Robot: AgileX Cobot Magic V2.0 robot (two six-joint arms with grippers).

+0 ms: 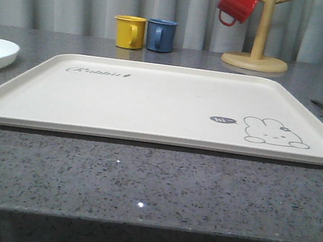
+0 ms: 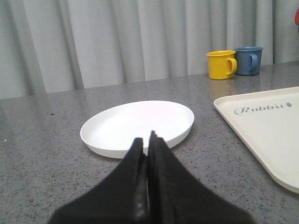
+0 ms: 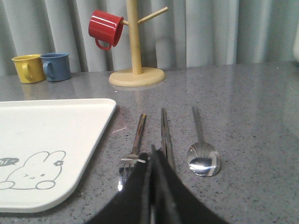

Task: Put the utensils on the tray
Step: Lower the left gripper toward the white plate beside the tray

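right end effector [image 3: 152, 156] closed and empty, poised over the utensils; nothing on the tray yet.

fork [image 3: 133, 147], chopsticks [image 3: 165, 133] and spoon [image 3: 202, 151] lie side by side on the grey bench [image 1: 153, 185], just beside the right edge of the tray [image 1: 152, 99], none of them gripped. the tray carries only its rabbit drawing, so all three pieces are left to move. left end effector [image 2: 148, 144] also pinched shut and empty, near the white plate [image 2: 138, 126]. beyond stand a yellow cup [image 1: 129, 32], a blue cup [image 1: 161, 35] and a wooden rack [image 1: 257, 50] with a red cup [image 1: 237, 5].
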